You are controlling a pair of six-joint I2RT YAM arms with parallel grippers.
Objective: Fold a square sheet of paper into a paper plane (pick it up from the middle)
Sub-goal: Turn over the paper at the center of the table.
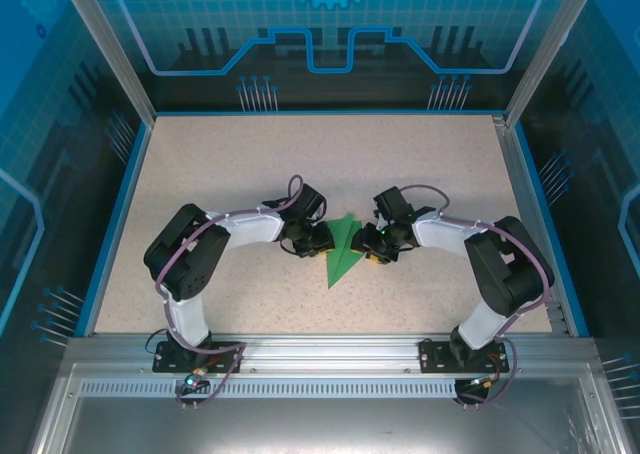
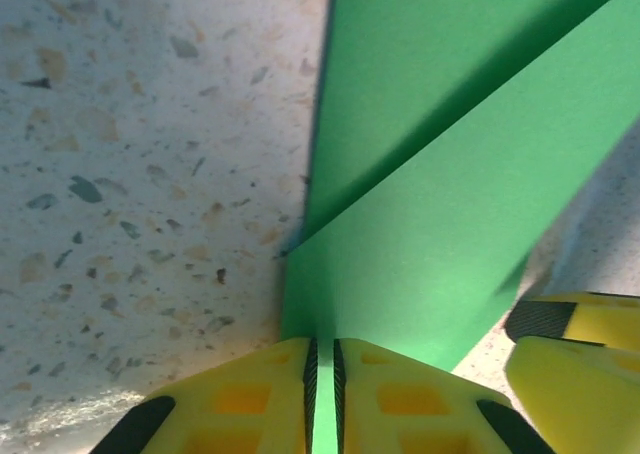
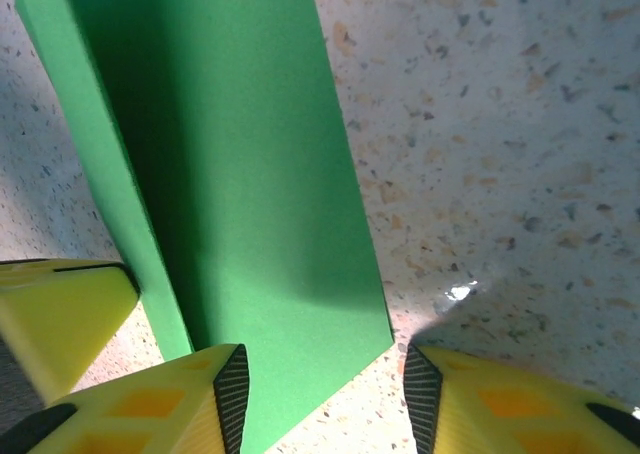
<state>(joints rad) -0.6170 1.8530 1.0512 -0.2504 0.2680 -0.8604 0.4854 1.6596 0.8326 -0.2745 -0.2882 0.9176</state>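
The green sheet of paper (image 1: 343, 249), folded into a slim pointed dart, lies mid-table with its tip toward the near edge. My left gripper (image 1: 318, 240) is on its left side. In the left wrist view this gripper (image 2: 322, 349) is shut on an edge of the paper (image 2: 440, 204), a thin green strip showing between the pads. My right gripper (image 1: 375, 244) is on the paper's right side. In the right wrist view it (image 3: 325, 384) is open, and a corner of a folded flap (image 3: 240, 174) reaches between the jaws, its tip close to the right pad.
Speckled tabletop (image 1: 230, 174) surrounds the paper, bounded by a blue rim and transparent walls. The right gripper's yellow fingers (image 2: 575, 359) show at the lower right of the left wrist view. A left gripper finger (image 3: 55, 314) shows at the left of the right wrist view.
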